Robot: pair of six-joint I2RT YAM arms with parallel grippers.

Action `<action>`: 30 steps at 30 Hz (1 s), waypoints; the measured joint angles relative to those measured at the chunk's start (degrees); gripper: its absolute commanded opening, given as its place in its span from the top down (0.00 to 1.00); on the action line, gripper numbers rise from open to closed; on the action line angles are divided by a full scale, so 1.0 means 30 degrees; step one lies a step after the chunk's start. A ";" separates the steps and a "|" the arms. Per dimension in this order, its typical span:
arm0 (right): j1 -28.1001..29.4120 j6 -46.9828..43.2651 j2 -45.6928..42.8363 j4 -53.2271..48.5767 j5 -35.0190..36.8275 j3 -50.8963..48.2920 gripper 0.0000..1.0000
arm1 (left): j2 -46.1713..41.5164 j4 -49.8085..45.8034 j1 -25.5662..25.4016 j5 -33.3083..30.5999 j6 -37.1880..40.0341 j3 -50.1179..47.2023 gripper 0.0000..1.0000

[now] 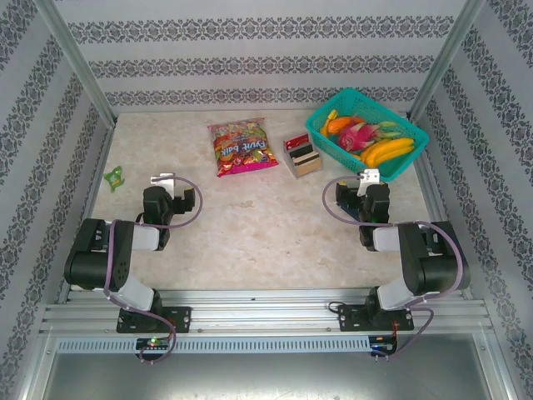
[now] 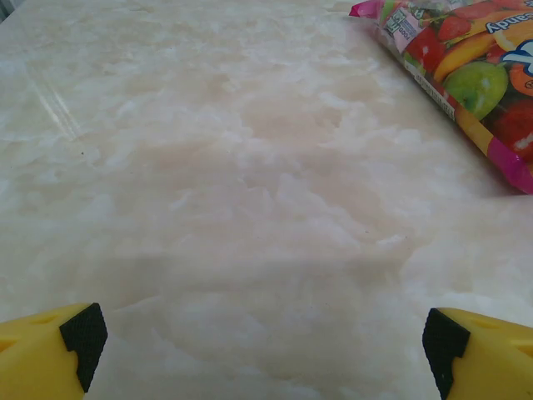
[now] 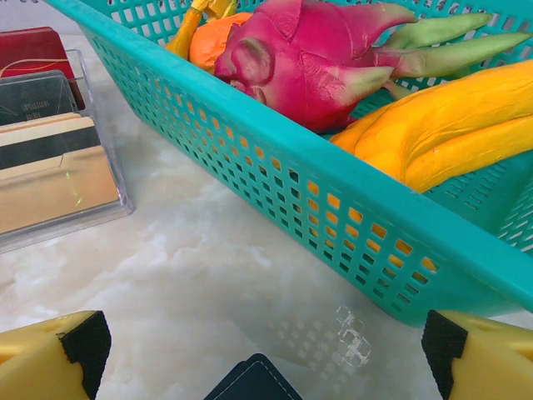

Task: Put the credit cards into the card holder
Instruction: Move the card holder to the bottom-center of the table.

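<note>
Right now both your grippers stand wide open and hold nothing. The left gripper (image 2: 265, 350) hangs over bare counter (image 2: 216, 183) near the snack bag (image 2: 466, 75), and the right gripper (image 3: 262, 346) hangs just above a corner of the dark card holder (image 3: 254, 383). The credit cards (image 3: 46, 179) lean one behind another in a clear stand (image 3: 67, 229), just beside the teal basket (image 3: 275, 183).

Watch that basket: its wall runs close to your right finger, so a careless swing toward the stand could snag or shove it. The cards are thin and packed tight, so a wide pinch may lift two at once or tip the stand. You cannot tell whether the holder lies open, and a shut one would refuse the card.
</note>
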 measured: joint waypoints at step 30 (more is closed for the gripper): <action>0.0000 -0.0007 -0.1180 -0.0663 -0.0721 0.0000 0.02 | -0.2353 -0.0255 0.0000 -0.0386 -0.0211 -0.0845 0.00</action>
